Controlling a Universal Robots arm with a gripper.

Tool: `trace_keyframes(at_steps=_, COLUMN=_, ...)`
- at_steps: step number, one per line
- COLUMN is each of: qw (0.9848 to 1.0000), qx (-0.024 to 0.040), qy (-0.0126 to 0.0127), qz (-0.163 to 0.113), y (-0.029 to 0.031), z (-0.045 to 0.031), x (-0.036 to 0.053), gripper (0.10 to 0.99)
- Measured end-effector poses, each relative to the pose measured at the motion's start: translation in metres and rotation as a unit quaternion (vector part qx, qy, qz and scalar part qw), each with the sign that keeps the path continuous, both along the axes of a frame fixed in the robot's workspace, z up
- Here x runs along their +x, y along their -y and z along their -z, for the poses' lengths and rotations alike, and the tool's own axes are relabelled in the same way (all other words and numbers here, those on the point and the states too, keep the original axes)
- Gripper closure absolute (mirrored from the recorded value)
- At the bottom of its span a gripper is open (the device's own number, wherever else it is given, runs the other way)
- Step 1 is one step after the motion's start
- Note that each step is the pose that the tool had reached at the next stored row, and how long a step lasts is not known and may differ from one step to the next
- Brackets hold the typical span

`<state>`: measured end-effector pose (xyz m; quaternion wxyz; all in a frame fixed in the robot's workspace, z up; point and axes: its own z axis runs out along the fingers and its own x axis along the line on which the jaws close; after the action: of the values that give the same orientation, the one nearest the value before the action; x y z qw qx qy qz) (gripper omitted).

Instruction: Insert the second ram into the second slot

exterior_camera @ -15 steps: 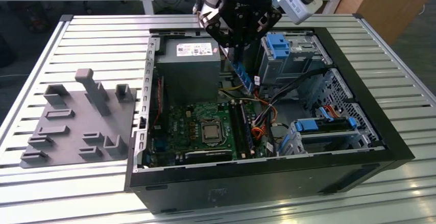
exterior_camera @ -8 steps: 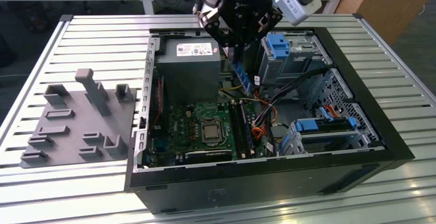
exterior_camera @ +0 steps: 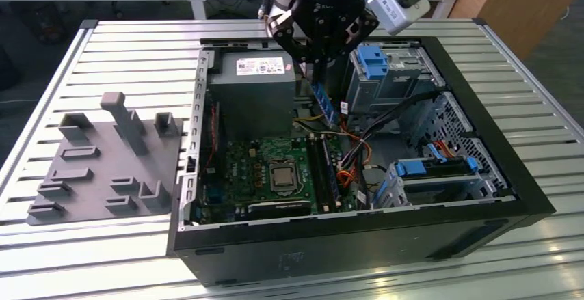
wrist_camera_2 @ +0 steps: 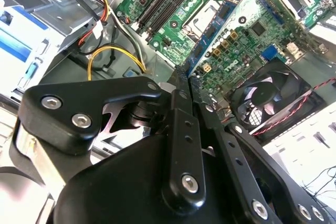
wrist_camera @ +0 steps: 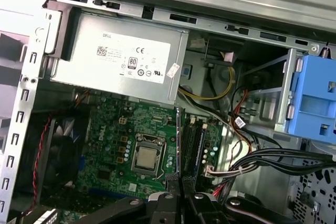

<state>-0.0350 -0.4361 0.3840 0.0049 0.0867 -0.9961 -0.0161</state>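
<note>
- End effector sits closest to the lens in the second wrist view, fingers pressed together on the second ram, pinching one end.
- Exterior view, upper centre of frame: the blue strip hangs beneath the end effector, inside the open computer case.
- Memory slots sit lower, mid-frame, on the motherboard; the strip looks clear of them.
- Judgement: the ram is picked up and carried over the case; seating in the second slot is not done.

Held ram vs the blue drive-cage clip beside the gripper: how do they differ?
The second ram is a thin, dark-blue strip; the blue clip is chunky and lighter. The ram hangs on end, clamped in the gripper; the clip sits mounted on the drive cage. Both are blue.
</note>
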Motion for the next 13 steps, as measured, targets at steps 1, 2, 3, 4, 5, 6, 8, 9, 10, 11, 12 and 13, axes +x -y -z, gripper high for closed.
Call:
trace_keyframes(at_steps=1, qw=1.0000, qx=0.0000, qy=0.0000, qz=0.001, y=0.0000, z=0.0000, x=0.0000, gripper=0.953)
trace_keyframes(at_steps=2, qw=1.0000, qx=0.0000, qy=0.0000, qz=0.003, y=0.0000, z=0.0000, x=0.0000, gripper=0.953)
trace_keyframes(at_steps=3, qw=1.0000, qx=0.0000, qy=0.0000, qz=0.004, y=0.0000, z=0.0000, x=0.0000, gripper=0.953)
trace_keyframes(at_steps=4, qw=1.0000, qx=0.0000, qy=0.0000, qz=0.006, y=0.0000, z=0.0000, x=0.0000, gripper=0.953)
trace_keyframes(at_steps=5, qw=1.0000, qx=0.0000, qy=0.0000, qz=0.007, y=0.0000, z=0.0000, x=0.0000, gripper=0.953)
trace_keyframes(at_steps=6, qw=1.0000, qx=0.0000, qy=0.0000, qz=0.009, y=0.0000, z=0.0000, x=0.0000, gripper=0.953)
trace_keyframes(at_steps=8, qw=0.9999, qx=0.0000, qy=0.0000, qz=0.011, y=0.0000, z=0.0000, x=0.0000, gripper=0.953)
trace_keyframes(at_steps=9, qw=0.9999, qx=0.0000, qy=0.0000, qz=0.013, y=0.0000, z=0.0000, x=0.0000, gripper=0.953)
trace_keyframes(at_steps=10, qw=0.9999, qx=0.0000, qy=0.0000, qz=0.014, y=0.0000, z=0.0000, x=0.0000, gripper=0.953)
trace_keyframes(at_steps=11, qw=0.9999, qx=0.0000, qy=0.0000, qz=0.015, y=0.0000, z=0.0000, x=0.0000, gripper=0.953)
trace_keyframes(at_steps=12, qw=0.9999, qx=0.0000, qy=0.0000, qz=0.017, y=0.0000, z=0.0000, x=0.0000, gripper=0.953)
trace_keyframes(at_steps=13, qw=0.9998, qx=0.0000, qy=0.0000, qz=0.018, y=0.0000, z=0.0000, x=0.0000, gripper=0.953)
